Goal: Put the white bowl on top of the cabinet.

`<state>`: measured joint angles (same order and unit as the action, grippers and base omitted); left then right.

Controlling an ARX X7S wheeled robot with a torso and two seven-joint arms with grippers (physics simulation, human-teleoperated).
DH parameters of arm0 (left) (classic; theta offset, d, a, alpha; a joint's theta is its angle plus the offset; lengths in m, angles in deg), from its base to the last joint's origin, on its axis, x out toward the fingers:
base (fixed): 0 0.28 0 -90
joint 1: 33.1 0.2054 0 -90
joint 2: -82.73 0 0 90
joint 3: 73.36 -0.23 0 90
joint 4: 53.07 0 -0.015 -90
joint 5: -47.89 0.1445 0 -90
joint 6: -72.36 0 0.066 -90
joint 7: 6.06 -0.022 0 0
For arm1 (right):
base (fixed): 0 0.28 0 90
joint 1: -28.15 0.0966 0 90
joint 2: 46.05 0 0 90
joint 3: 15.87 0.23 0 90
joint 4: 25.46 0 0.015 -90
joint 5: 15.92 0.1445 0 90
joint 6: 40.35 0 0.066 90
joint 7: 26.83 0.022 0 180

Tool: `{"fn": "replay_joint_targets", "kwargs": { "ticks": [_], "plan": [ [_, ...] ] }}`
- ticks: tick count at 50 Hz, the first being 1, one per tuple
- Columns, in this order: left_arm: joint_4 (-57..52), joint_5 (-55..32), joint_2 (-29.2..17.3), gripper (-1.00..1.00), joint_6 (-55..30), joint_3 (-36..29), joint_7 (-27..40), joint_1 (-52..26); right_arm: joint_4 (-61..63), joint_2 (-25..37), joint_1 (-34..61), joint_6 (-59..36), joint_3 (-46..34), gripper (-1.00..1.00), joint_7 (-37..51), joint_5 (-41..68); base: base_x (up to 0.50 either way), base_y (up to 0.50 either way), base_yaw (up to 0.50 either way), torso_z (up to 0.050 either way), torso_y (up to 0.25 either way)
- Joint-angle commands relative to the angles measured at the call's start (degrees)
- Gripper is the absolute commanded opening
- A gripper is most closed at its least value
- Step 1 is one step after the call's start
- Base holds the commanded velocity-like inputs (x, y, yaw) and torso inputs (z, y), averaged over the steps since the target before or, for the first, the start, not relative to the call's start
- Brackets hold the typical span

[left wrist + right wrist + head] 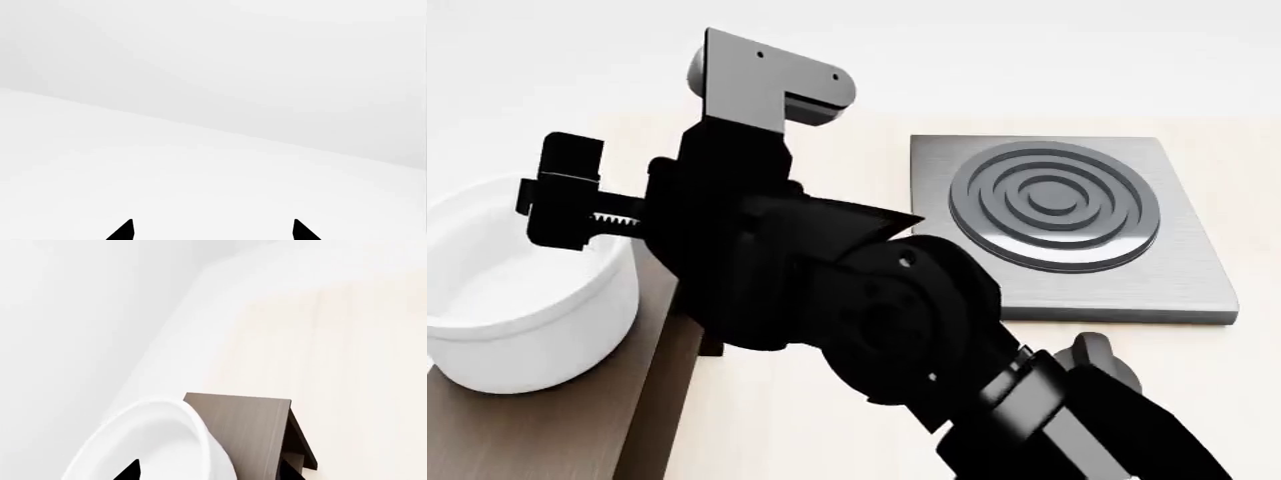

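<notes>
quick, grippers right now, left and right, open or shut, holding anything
Left gripper: open, holding nothing, only blank white ahead.
Right gripper: at the white bowl rim on the cabinet, fingers astride it; grip cannot be told.

The white bowl sits on the flat top of the dark wood cabinet, near its end. The right gripper shows two black fingertips, one over the bowl and one beside the cabinet, set apart.
</notes>
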<state>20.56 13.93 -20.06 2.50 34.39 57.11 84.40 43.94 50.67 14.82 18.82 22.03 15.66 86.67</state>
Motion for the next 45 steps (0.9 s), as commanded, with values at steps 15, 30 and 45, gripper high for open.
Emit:
{"fn": "replay_joint_targets", "kwargs": {
  "ticks": [15, 30, 45],
  "plan": [
    [-0.1, 0.0, 0.0, 1.0, 0.2, 0.0, 0.0, 0.1, 15.3, 8.7, 0.2, 3.1, 4.9, 1.0, 7.5, 0.9, 0.0, 0.0, 0.0, 0.0, 0.0],
    [-0.2, 0.0, 0.1, 1.0, 0.4, 0.0, 0.1, 0.3, 23.4, 17.0, -1.1, 4.9, 8.4, 1.0, 13.2, 0.9, 0.0, 0.0, 0.0, 0.0, 0.0],
    [-0.3, 0.4, -0.1, 1.0, 0.0, -0.2, 0.4, 0.0, 34.4, 24.0, -2.8, 7.0, 12.5, 1.0, 19.4, 2.0, 0.0, 0.0, 0.0, 0.0, 0.0]
  ]
}}
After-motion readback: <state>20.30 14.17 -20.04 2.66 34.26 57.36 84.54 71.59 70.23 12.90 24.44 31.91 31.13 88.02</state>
